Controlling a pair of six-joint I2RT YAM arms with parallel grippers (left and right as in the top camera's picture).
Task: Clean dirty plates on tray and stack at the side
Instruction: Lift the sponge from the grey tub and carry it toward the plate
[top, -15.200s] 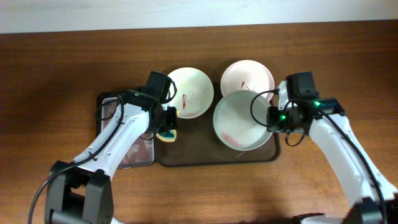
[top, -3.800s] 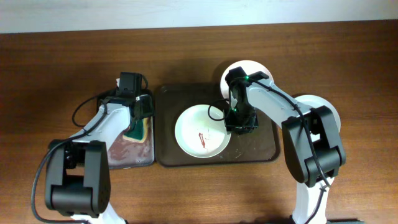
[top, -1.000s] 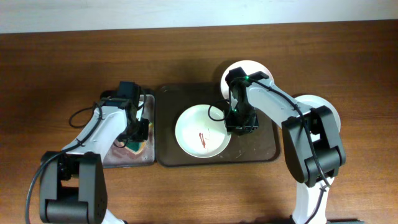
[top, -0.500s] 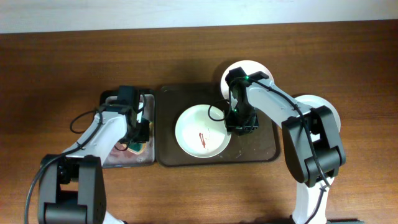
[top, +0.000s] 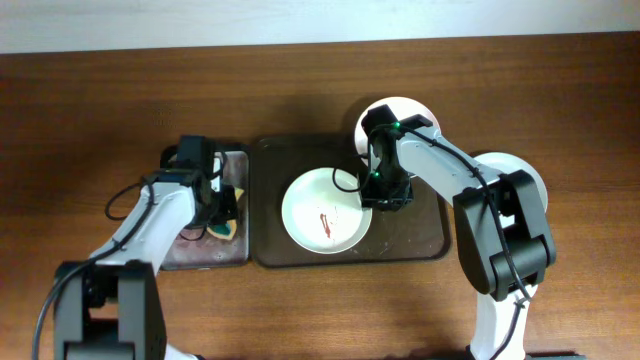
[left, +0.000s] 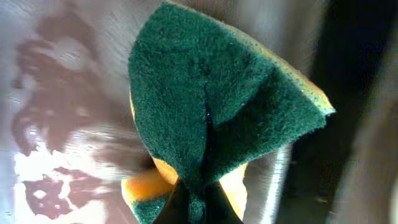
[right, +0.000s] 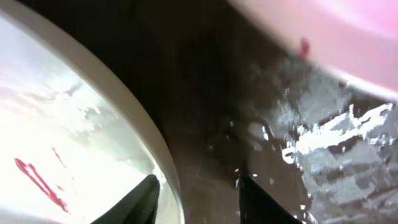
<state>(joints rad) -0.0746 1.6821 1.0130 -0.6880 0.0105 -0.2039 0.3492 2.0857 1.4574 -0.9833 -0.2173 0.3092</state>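
A pale plate (top: 320, 212) with a red sauce streak lies in the middle of the dark brown tray (top: 420, 245). My right gripper (top: 385, 193) is open at the plate's right rim. In the right wrist view one finger is over the plate (right: 74, 124), the other over the wet tray floor (right: 236, 99), and the rim runs between the fingertips (right: 199, 199). A white plate (top: 405, 112) lies at the tray's back right, also showing in the right wrist view (right: 336, 31). Another white plate (top: 535, 175) lies on the table at the right, partly hidden by the arm. My left gripper (top: 218, 215) is shut on a green and yellow sponge (left: 211, 106).
A narrow grey metal tray (top: 205, 255) smeared with reddish liquid lies left of the brown tray; the sponge (top: 225, 229) hangs over its right side. The wet grey tray floor shows behind the sponge in the left wrist view (left: 56, 74). Wooden table surrounds both trays.
My left gripper has moved left over the grey tray with the sponge in it. The right gripper has shifted slightly at the plate's rim.
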